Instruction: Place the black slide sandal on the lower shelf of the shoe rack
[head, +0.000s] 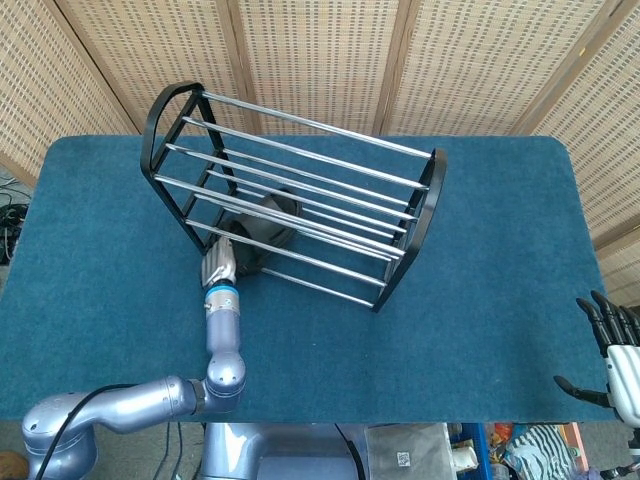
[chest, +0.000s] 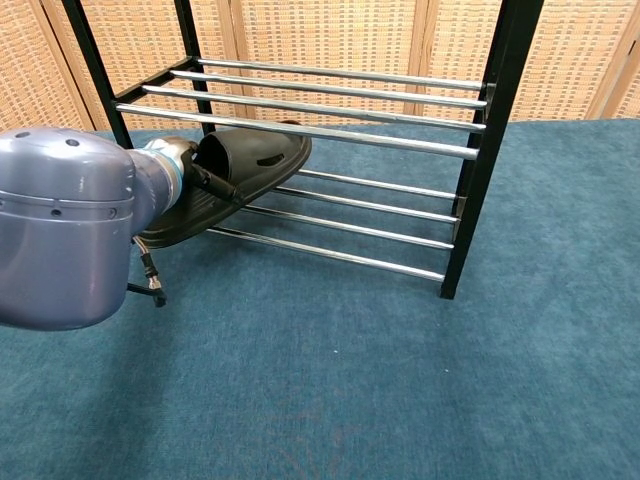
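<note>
Now the sandal (chest: 235, 175) lies tilted on the rack's (head: 420, 215) lower rails at the left end, heel sticking out over the front rail. Left hand (head: 219, 264) is opening at the sandal's side, by the strap. Bare bench (head: 480, 300) spreads to the right; right hand (head: 610, 345) hangs off its right edge, fingers spread, empty.

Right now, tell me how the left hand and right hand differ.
The left hand is at the rack, opening at the sandal's side, by the strap; the right hand holds nothing. The left is over the table, reaching forward; the right hangs off the table's right edge, fingers spread. Both are robot hands.
</note>
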